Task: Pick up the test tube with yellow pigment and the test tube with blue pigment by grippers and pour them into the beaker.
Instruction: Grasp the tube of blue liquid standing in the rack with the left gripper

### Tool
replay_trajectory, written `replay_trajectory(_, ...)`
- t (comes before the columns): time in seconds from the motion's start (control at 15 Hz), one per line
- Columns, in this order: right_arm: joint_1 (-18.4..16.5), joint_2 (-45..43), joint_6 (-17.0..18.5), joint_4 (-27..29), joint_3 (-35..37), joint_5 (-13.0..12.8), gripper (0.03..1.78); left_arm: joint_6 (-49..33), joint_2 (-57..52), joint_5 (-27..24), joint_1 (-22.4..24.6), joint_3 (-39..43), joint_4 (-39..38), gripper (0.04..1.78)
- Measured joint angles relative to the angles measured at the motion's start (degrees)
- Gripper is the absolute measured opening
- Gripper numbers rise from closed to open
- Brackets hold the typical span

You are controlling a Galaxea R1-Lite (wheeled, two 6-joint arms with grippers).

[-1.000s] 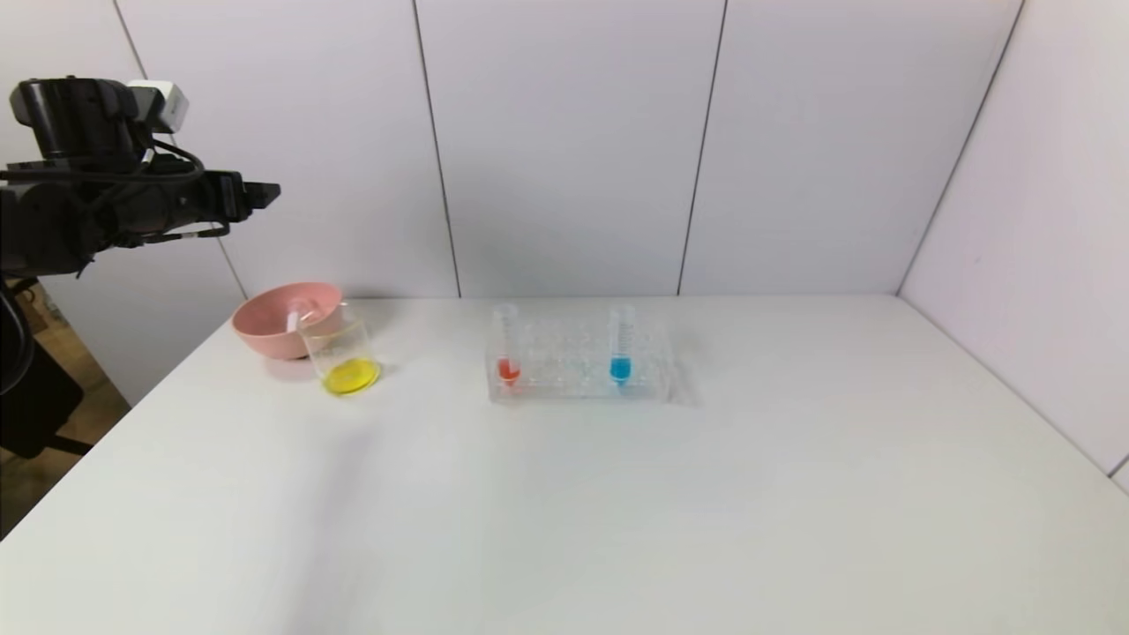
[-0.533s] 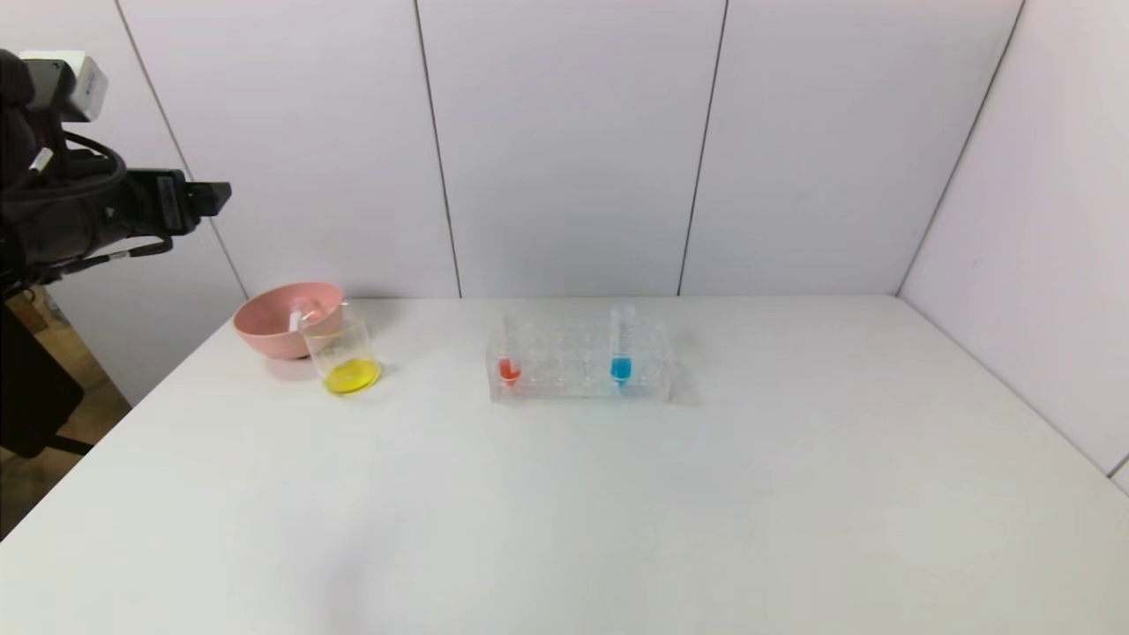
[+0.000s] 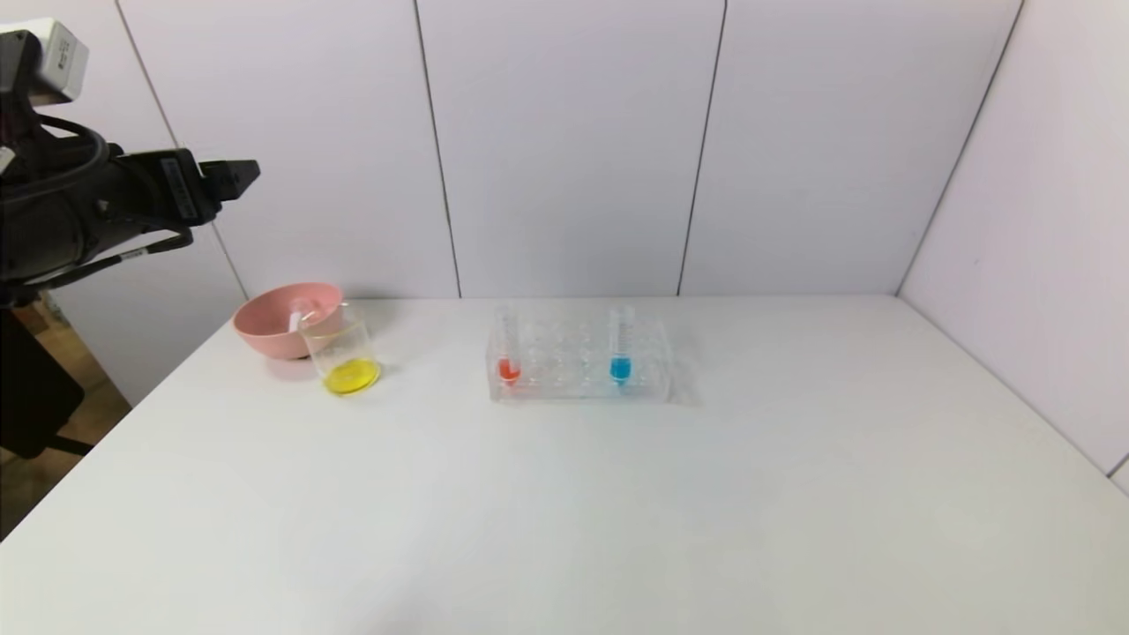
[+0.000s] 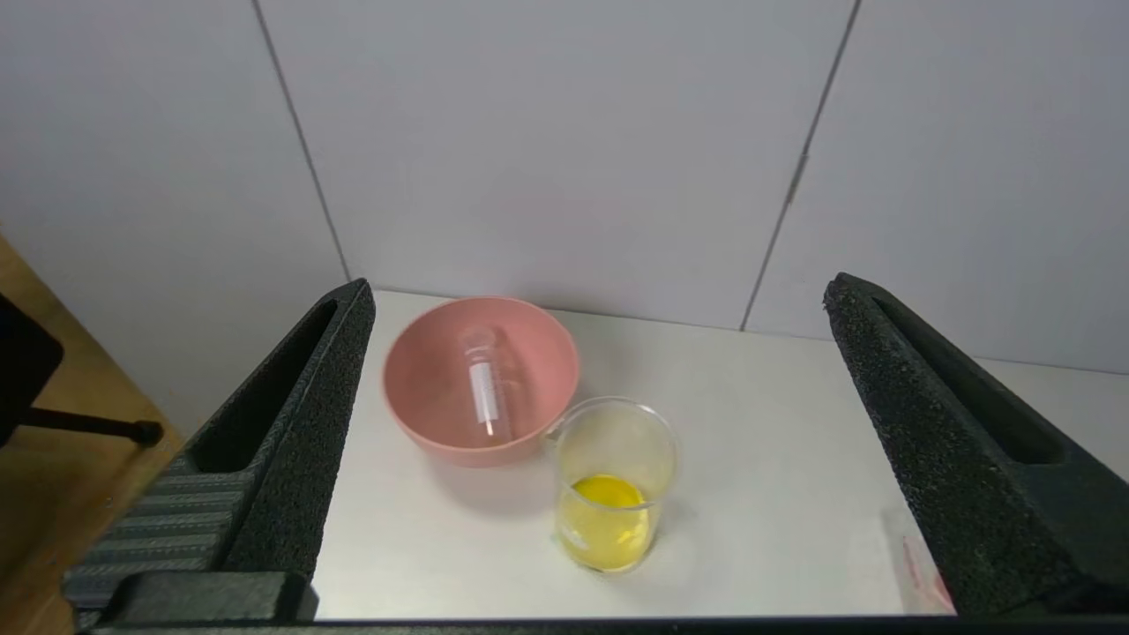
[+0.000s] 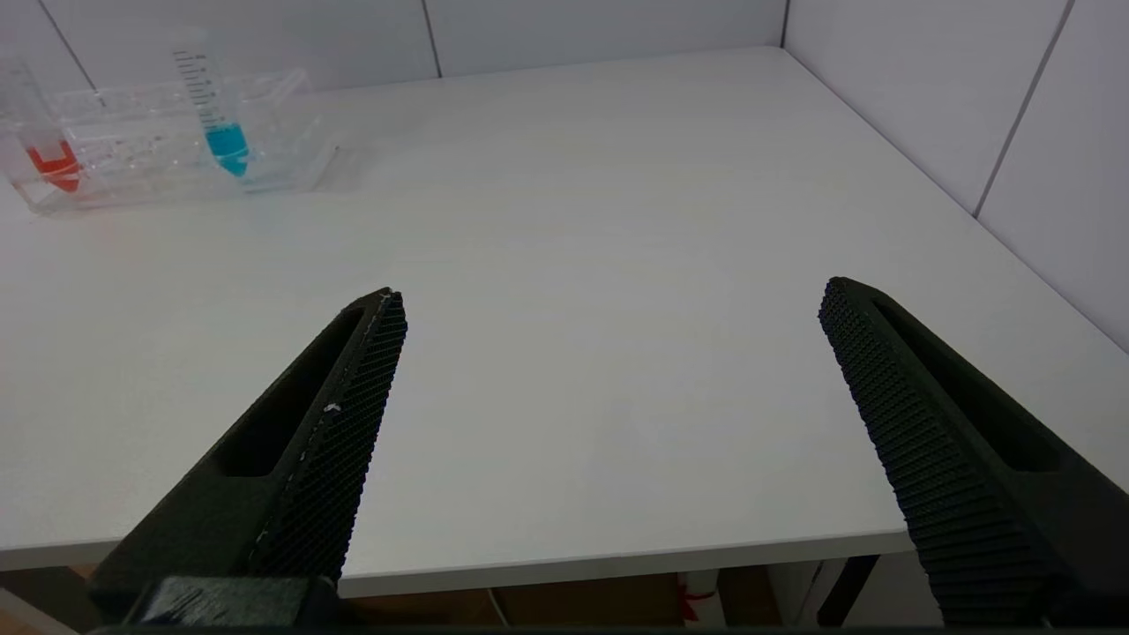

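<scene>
The beaker [image 3: 344, 357] stands at the table's back left with yellow liquid in its bottom; it also shows in the left wrist view [image 4: 613, 485]. No tube with yellow liquid is in view. An empty clear tube [image 4: 487, 392] lies in the pink bowl [image 3: 265, 328]. The test tube with blue pigment [image 3: 621, 348] stands upright in the clear rack [image 3: 578, 388]; it also shows in the right wrist view [image 5: 216, 110]. My left gripper [image 3: 240, 176] is open and empty, high above the table's left edge, left of the bowl [image 4: 598, 284]. My right gripper [image 5: 610, 291] is open and empty over the table's front edge.
A tube with red liquid [image 3: 507, 351] stands at the rack's left end and shows in the right wrist view [image 5: 44, 132]. Panelled walls close the back and the right side. The bowl [image 4: 423, 423] touches the beaker on its far left.
My left gripper drew back to the left, then came a little to the right and rose. The beaker, bowl, rack and tubes have not moved.
</scene>
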Motion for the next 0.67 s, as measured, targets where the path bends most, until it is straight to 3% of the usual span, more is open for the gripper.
replay_trajectory(0.67,0.0,0.0,-0.02,0.02,0.0,0.02,1.71,-12.41,1.72,0.3,-25.49,8.96,-1.05,1.78)
